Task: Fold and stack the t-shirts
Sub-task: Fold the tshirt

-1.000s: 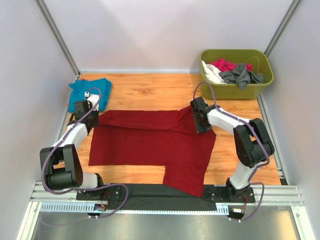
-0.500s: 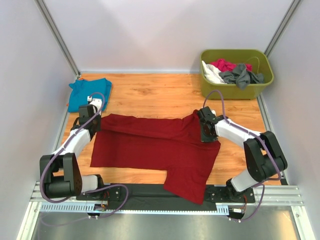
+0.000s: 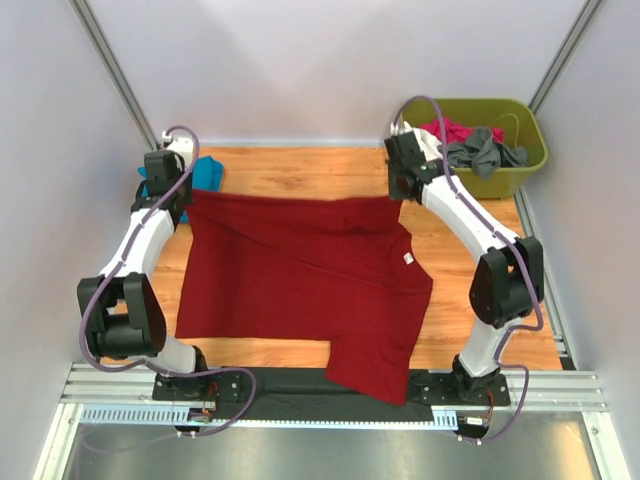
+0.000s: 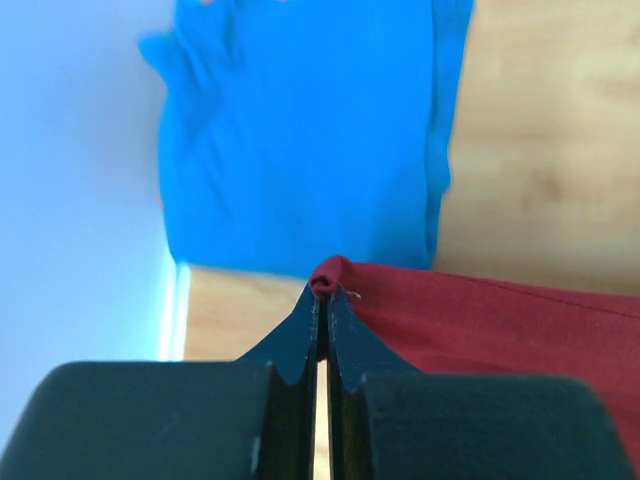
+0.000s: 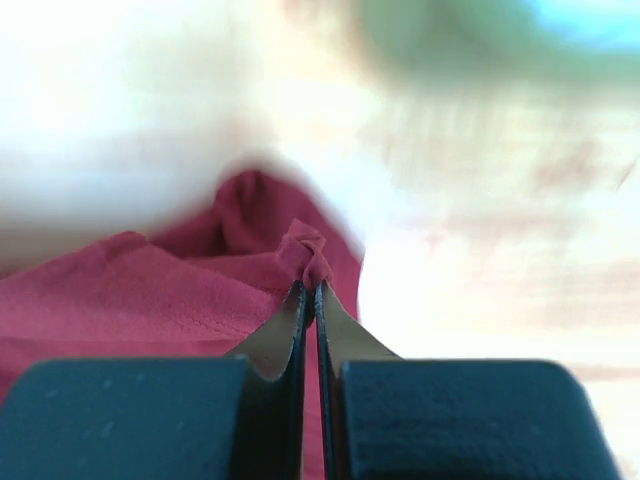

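In the top view we see the dark red shirt (image 3: pixel 300 275) spread across the middle of the wooden surface (image 3: pixel 300 172), with a small white label (image 3: pixel 408 259) on its right part. The left hand (image 3: pixel 186 196) holds its upper-left corner and the right hand (image 3: pixel 400 198) its upper-right corner, the top edge stretched between them.

Only the wrist views show the grips closely. The left hand (image 4: pixel 322 300) is pressed together on a small roll of red cloth, and the right hand (image 5: pixel 308 290) pinches a bunched fold.

The left wrist view also shows the teal-blue shirt (image 4: pixel 310 130) lying just beyond the held corner. From above, that shirt (image 3: pixel 207 172) is mostly hidden behind the left arm at upper left.

The green bin (image 3: pixel 520 178) at upper right, holding pink, white and grey garments (image 3: pixel 480 150), is clear only from above.
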